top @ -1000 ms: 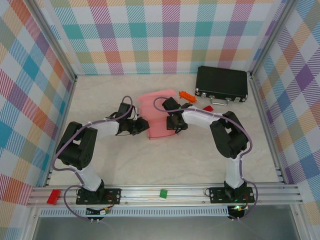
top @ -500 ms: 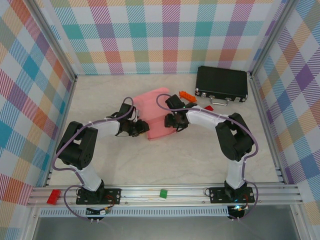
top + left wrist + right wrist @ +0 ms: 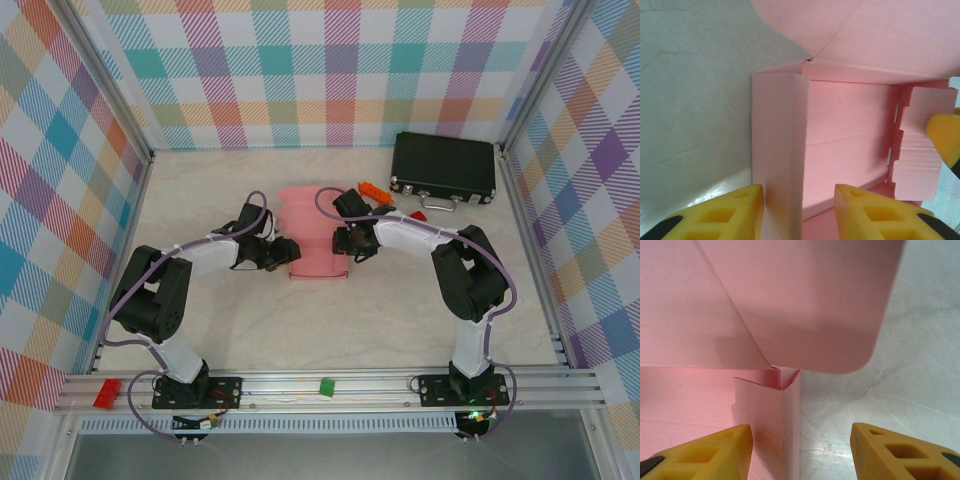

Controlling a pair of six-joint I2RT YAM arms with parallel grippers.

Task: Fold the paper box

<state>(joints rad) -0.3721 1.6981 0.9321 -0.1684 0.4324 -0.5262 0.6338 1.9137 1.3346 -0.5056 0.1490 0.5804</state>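
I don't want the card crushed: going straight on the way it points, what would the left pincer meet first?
The paper box: its upright side wall already stands inside the open left pincer, so that wall probably comes first; depth is unclear.

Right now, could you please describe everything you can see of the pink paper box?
The paper box is plain pink thin card, half formed. It has a flat base lying mid-table, side walls folded upright, a notched tab on one wall, and a broad round-cornered flap at the far side. The left gripper straddles its left wall and the right gripper its right wall, both with jaws apart.
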